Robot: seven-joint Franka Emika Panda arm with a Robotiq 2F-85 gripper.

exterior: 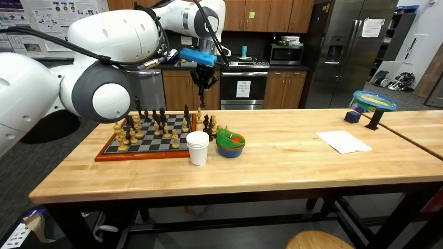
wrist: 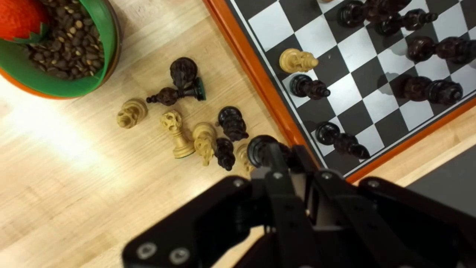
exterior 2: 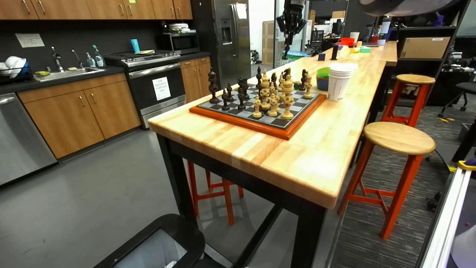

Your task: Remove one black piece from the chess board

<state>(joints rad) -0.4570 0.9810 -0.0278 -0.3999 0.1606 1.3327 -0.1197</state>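
My gripper is shut on a black piece, which hangs base down, high above the table. The held piece also shows in an exterior view and in the wrist view, where the fingers hide its top. The chess board lies on the table, its border also visible in both exterior views. Several black and pale pieces stand on it. In the wrist view, the held piece appears just outside the board's border, beside loose pieces on the table.
Loose black and pale pieces are on the table beside the board; one black piece lies on its side. Green and blue bowls and stacked white cups stand close by. A white paper lies farther along.
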